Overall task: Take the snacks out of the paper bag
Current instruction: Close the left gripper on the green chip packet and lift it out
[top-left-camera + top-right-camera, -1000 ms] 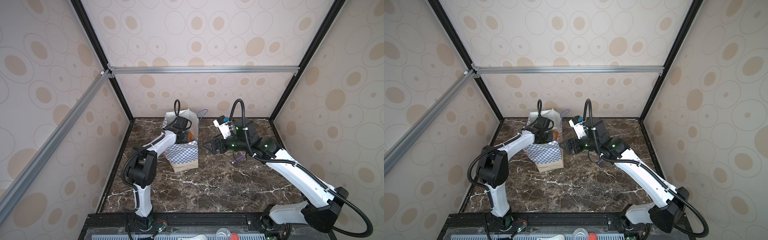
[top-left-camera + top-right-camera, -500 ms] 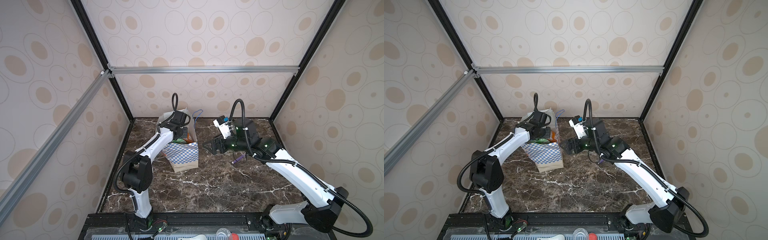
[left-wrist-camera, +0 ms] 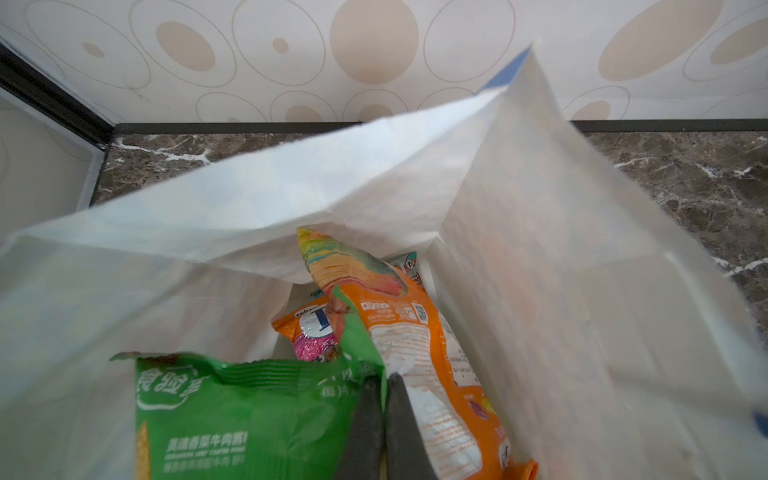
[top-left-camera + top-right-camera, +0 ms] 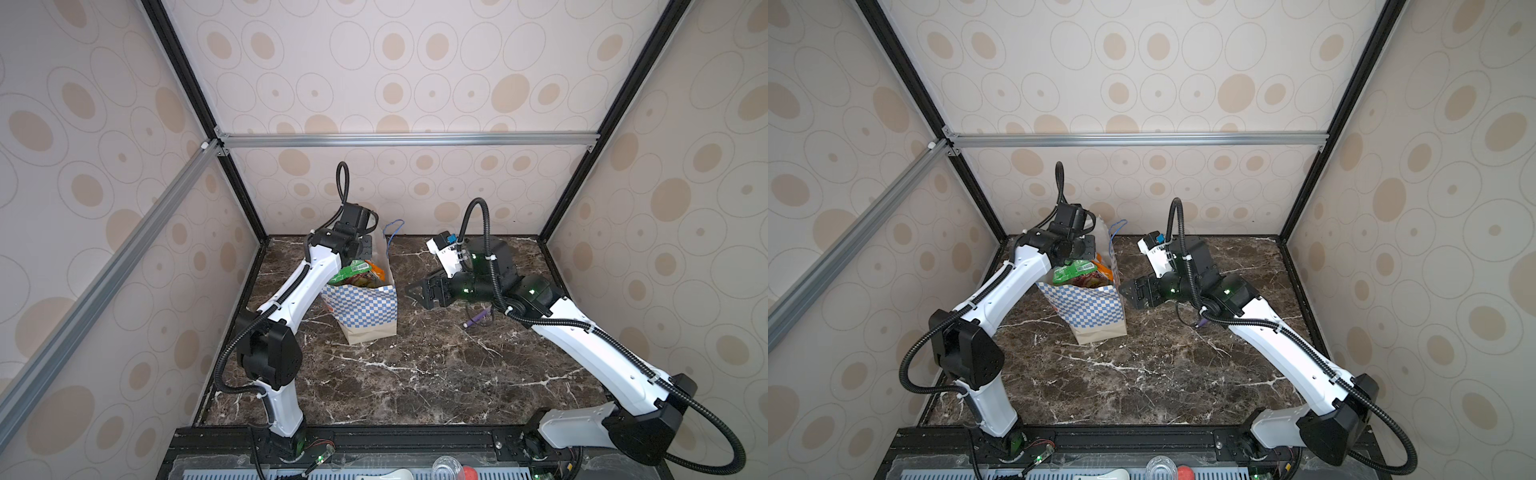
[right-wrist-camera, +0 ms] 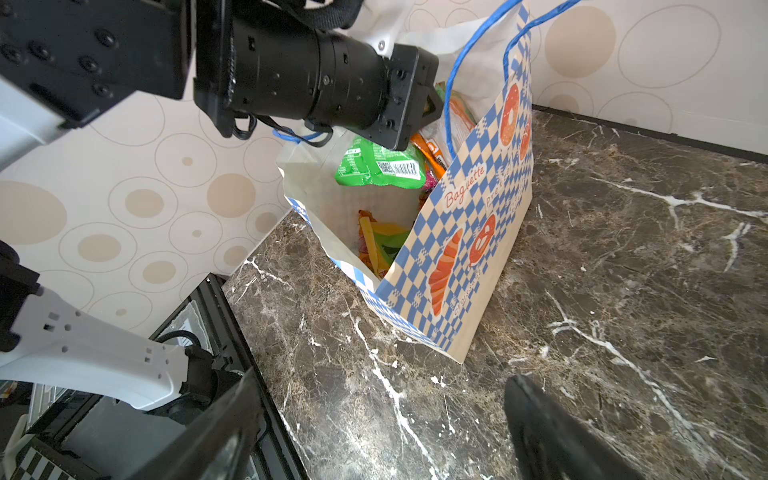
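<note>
I see two arms and one paper bag (image 4: 365,307), standing upright on the marble table (image 4: 415,374). My left claw (image 3: 384,376) is down in the bag's mouth. It is pinched tight on a corner of one green packet (image 3: 232,415), which pokes up over the bag's front rim. My right claw (image 4: 415,293) hangs just right of the bag, spread wide, holding nothing.

In the bag I count at least three packets (a folded-in bag wall hides the deeper ones): the green packet, a big orange one (image 3: 419,357) and a small orange-and-pink one (image 3: 309,332). One purple pen (image 4: 478,320) lies right of the bag, partly under the right arm.
</note>
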{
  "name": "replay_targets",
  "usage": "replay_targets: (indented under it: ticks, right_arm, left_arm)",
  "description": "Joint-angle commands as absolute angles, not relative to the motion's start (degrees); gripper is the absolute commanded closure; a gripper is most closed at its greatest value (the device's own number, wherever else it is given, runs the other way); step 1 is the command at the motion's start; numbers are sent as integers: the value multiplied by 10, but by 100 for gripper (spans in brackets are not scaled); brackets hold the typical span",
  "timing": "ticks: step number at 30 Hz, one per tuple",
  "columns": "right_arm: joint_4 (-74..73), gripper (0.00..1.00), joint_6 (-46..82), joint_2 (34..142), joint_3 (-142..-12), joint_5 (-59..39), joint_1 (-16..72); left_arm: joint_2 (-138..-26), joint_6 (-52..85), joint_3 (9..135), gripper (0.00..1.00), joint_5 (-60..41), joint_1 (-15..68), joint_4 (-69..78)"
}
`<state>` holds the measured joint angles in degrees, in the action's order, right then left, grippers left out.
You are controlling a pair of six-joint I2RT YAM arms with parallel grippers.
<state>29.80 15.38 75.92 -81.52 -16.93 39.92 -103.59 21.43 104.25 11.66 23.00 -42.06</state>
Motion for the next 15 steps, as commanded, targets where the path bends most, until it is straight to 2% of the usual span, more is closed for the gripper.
replay_targets:
  ticks: [1, 15]
  right_arm:
    - [286, 5, 153, 752, -810, -170, 404]
    - [274, 5, 156, 758, -817, -176, 404]
  left_arm:
    - [-1010, 201, 1088, 100, 151, 233, -431]
    - [-993, 175, 1179, 100, 117, 233, -410]
